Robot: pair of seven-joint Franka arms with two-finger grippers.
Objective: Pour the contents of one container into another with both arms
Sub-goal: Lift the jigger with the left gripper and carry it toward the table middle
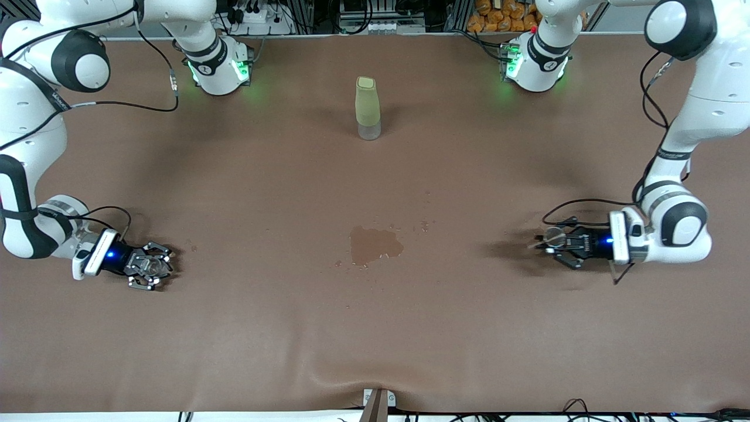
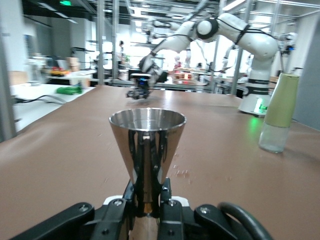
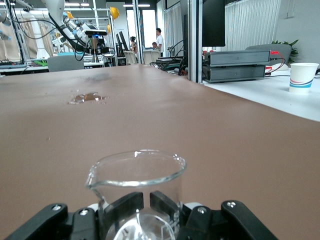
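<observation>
The wet patch [image 1: 376, 244] on the brown table cover [image 1: 375, 340] serves as the landmark here, since both vessels flank it. The left gripper [image 1: 554, 241] sits raised toward the left arm's end of the table, level with the patch, its fingers clamped on the narrow stem of a polished metal cup [image 2: 147, 150] that stands upright with its mouth open to the ceiling. The right gripper [image 1: 153, 267] is toward the right arm's end, a little nearer the front camera than the patch, and its fingers are closed around the base of a clear glass beaker [image 3: 136, 187], also upright, with a small pouring lip on its rim. The two held vessels are well apart, with the patch roughly midway between them, so neither arm is clearly closer to a meeting point; I judge that both must travel inward toward the patch before any tilt is useful. The line joining the two containers runs along the table's length, and both long axes are vertical. A tall bottle [image 1: 368, 108] with a pale green sleeve stands upright farther from the front camera than the patch, untouched and away from either gripper. Whether either held vessel carries liquid cannot be told.
</observation>
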